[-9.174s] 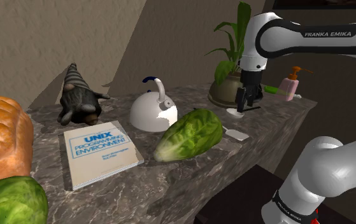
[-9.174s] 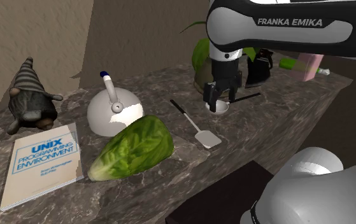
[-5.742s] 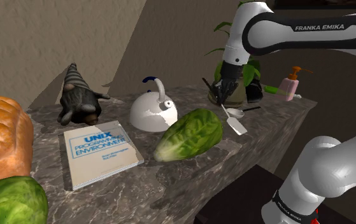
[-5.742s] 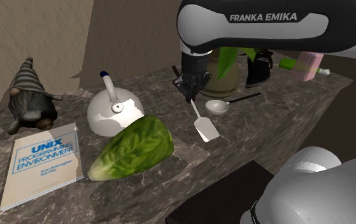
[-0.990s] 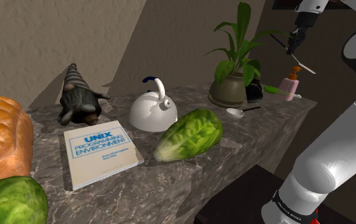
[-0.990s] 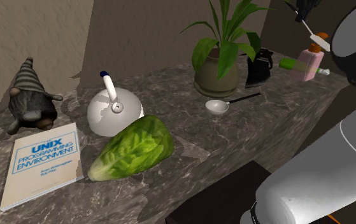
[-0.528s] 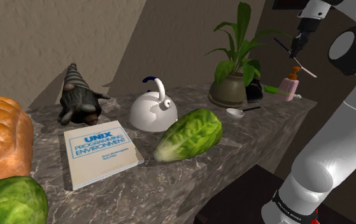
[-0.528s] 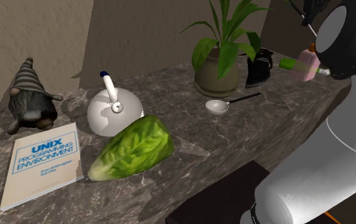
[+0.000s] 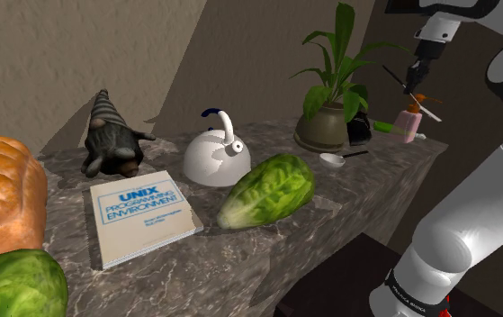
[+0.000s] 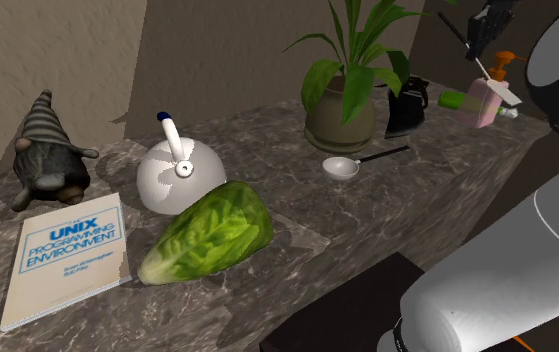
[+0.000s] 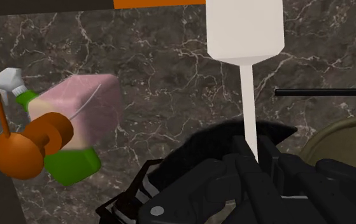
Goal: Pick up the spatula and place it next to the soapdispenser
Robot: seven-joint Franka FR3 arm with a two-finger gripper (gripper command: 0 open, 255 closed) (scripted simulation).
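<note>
My gripper [image 9: 415, 74] hangs above the far end of the marble counter, shut on the thin handle of a white spatula [image 9: 427, 106]. The spatula slants down, and its flat blade [image 10: 502, 91] hovers beside the soap dispenser [image 10: 484, 101], a pink bottle with an orange pump [image 10: 505, 60]. In the wrist view the black fingers [image 11: 269, 159] clasp the handle of the spatula [image 11: 245, 28]. Its blade reaches out over bare marble, with the dispenser [image 11: 88, 109] off to one side of it. Spatula and dispenser are apart.
A green spray bottle [image 9: 381, 126] lies by the dispenser, beside a black object [image 10: 407, 105] and a potted plant [image 9: 328, 117]. Along the counter [image 9: 267, 243] sit a white spoon [image 9: 332, 160], kettle [image 9: 215, 158], lettuce [image 9: 267, 191], book [image 9: 141, 214], gnome [image 9: 110, 137] and bread [image 9: 2, 194].
Over the last second my gripper has come down a little with the spatula, bringing the blade lower beside the soap dispenser. Nothing on the counter has moved.
</note>
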